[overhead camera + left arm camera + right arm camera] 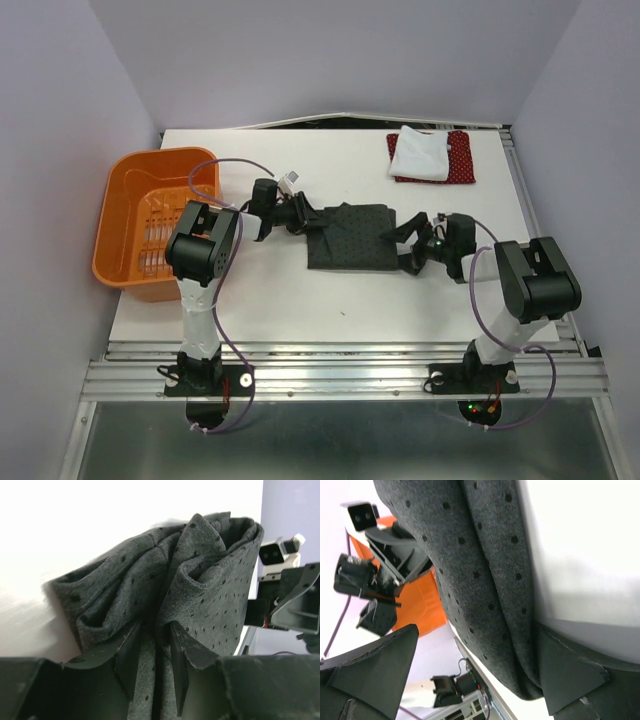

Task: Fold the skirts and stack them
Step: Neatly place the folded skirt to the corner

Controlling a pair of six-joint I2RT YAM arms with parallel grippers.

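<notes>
Filling most of the overhead view, the white desk (260, 300) carries everything. The orange basket (112, 215) sits at its left edge, and no cloth shows in it. The dark grey skirt (350, 240), the biggest garment, lies in the middle of the desk as a rough rectangle, stretched between the two arms. At the far right corner the red skirt (462, 158) lies flat, with the white skirt (420, 155) folded on top of it, so I judge that two of the three are done and the grey one is the step in hand.

The left gripper (303, 217) is clenched on the grey skirt's left edge. Its wrist view shows the cloth bunched into ridges and pinched tight between the jaws. The right gripper (408, 250) is at the skirt's right edge with its jaws spread wide. In its wrist view the folded hem runs between them and lies against one finger, not clamped.

To do this well, the right jaws should probably close squarely on all layers of that hem before anything lifts. Otherwise a layer may slip out and the fold will skew. The left pinch looks gathered rather than flat, so pulling the two grips gently apart would take out the wrinkles. Both arms should then move together, carry one edge over to meet the other, and lay the cloth down before letting go. The likely risk is dragging the skirt across the desk and opening its existing fold.
</notes>
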